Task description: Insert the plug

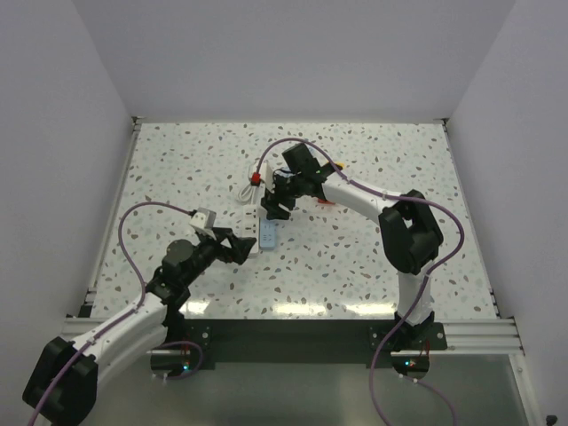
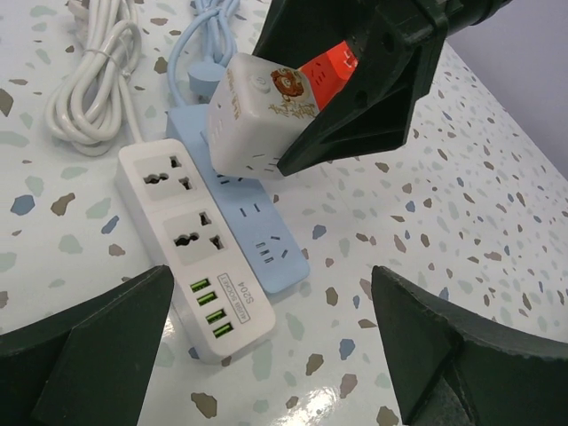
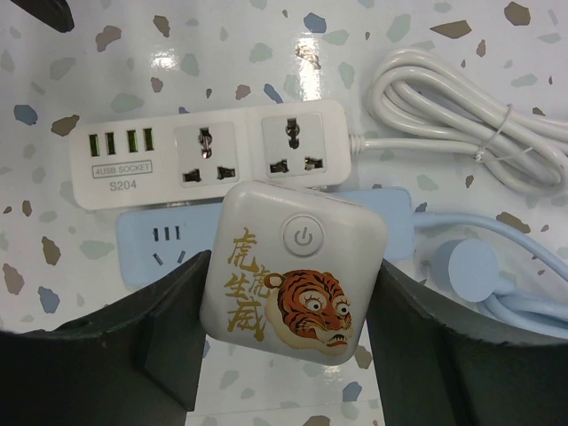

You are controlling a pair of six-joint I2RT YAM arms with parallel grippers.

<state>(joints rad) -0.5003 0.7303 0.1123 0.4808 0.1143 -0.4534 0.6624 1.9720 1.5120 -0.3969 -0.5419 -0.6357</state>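
Right gripper [image 3: 288, 321] pinched the tiger-print cube plug [image 2: 257, 111] tight!
On the table [image 2: 461, 204], the white power strip [image 2: 191, 240] and blue power strip [image 2: 257, 232] lay touching. The cube tilted over the blue one, contact unclear. Left gripper [image 2: 275, 355] gaped empty at its 7 o'clock.

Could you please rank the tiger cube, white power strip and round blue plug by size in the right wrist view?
1. tiger cube, white power strip: alike; cube is nearer.
2. round blue plug
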